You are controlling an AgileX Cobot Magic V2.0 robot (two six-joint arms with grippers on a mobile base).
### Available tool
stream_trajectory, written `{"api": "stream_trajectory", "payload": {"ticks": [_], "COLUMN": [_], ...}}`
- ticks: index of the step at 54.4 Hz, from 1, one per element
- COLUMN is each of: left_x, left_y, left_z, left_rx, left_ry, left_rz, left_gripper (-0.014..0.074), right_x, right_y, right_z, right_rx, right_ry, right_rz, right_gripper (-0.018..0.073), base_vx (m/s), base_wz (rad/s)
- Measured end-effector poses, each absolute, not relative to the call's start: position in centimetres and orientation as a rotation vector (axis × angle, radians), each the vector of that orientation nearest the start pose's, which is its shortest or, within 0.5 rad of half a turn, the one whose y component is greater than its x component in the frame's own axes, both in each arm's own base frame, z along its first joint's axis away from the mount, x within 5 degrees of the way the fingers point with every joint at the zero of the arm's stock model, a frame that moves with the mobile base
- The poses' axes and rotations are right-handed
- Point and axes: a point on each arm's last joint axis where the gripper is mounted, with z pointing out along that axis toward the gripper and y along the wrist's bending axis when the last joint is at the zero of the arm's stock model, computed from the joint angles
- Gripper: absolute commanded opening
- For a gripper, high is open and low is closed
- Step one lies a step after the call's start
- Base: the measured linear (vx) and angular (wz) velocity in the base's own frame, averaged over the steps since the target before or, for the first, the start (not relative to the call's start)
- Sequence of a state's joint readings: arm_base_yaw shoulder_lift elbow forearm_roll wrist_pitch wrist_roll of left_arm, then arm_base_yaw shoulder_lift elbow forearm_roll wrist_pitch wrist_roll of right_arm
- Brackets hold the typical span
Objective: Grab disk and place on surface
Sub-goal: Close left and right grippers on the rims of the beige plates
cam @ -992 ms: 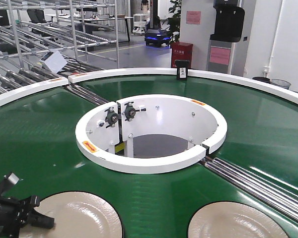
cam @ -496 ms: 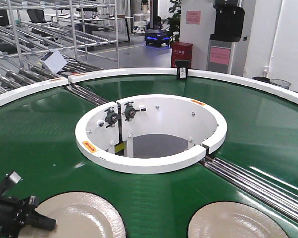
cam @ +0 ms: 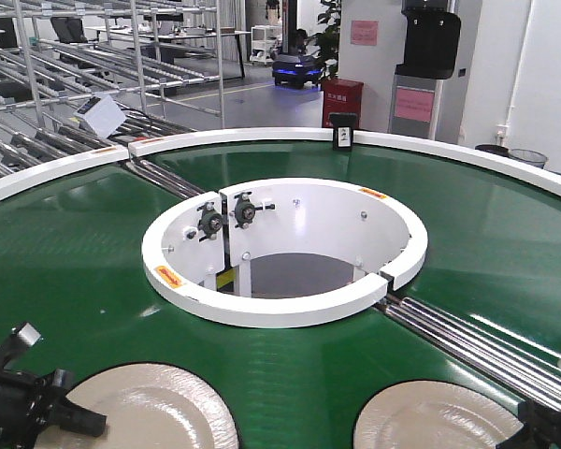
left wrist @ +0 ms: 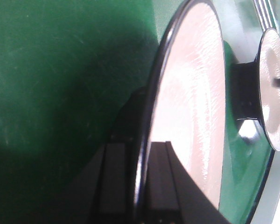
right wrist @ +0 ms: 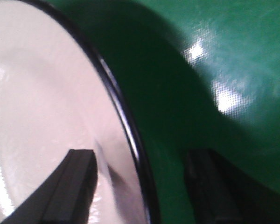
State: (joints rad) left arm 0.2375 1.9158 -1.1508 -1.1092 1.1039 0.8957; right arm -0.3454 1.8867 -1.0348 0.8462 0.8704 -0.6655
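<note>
Since a second ago the right gripper [cam: 545,423] has come into the lower right corner of the front view, and the left gripper [cam: 79,419] has stayed almost in place. I see two pale, glossy round disks with thin dark rims, both lying flat on the green belt [cam: 75,243] at the near edge of the picture. The left disk [cam: 164,412] sits at lower left and the right disk [cam: 439,416] at lower right, well apart from each other. My left gripper, black and low to the belt, reaches in from the left edge with its tip over the left disk's near-left rim. On the left wrist camera its two dark fingers [left wrist: 114,182] stand close together on either side of that rim, one outside the disk and one over its pale face. I cannot tell whether they are pinching it. My right gripper shows only as a dark shape just beside the right disk's outer rim. On the right wrist camera its fingers [right wrist: 77,186] stand wide apart, released, one over the disk's face and one over the belt, with the dark rim running between them. Behind the disks, a white inner ring [cam: 280,304] circles the belt's open centre, and silver rollers [cam: 467,341] cross the belt at right.
</note>
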Motion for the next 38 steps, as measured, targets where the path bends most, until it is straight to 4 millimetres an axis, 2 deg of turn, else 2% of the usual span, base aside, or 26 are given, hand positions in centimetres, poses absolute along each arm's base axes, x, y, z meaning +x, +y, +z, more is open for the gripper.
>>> {"api": "stream_trajectory", "payload": {"ticks": [7,13,19,30,38], "left_x": [35.7,35.7,35.6,35.6,35.9], "left_y": [1.2,1.1,1.1,1.0,0.8], "left_z": [18.2,18.2,18.2,18.3,18.8], "left_rx": [0.01,0.017,0.022,0.019,-0.047], "left_ry": [2.546,2.548,2.549,2.541,2.482], "left_rz": [-1.204,-1.214,-1.226,-1.244,-1.3], "left_gripper": [-0.0005,-0.0005,-0.0005,-0.0005,-0.0001], "right_x": [33.3,33.7,33.9,33.9,34.0], "right_y": [-5.7,-4.6,-4.1,-3.6,-3.1], "right_z": [14.6,14.5,14.9,15.5,17.6], "right_rx": [0.315,0.279,0.338,0.373,0.275], "right_ry": [2.76,2.759,2.723,2.683,2.649], "right_rz": [0.809,0.827,0.918,1.013,0.988], "right_gripper": [0.037,0.0183,-0.0006,-0.0012,-0.0008], "base_vx": [0.0,0.0,0.0,0.0,0.0], "base_wz": [0.0,0.0,0.0,0.0,0.0]}}
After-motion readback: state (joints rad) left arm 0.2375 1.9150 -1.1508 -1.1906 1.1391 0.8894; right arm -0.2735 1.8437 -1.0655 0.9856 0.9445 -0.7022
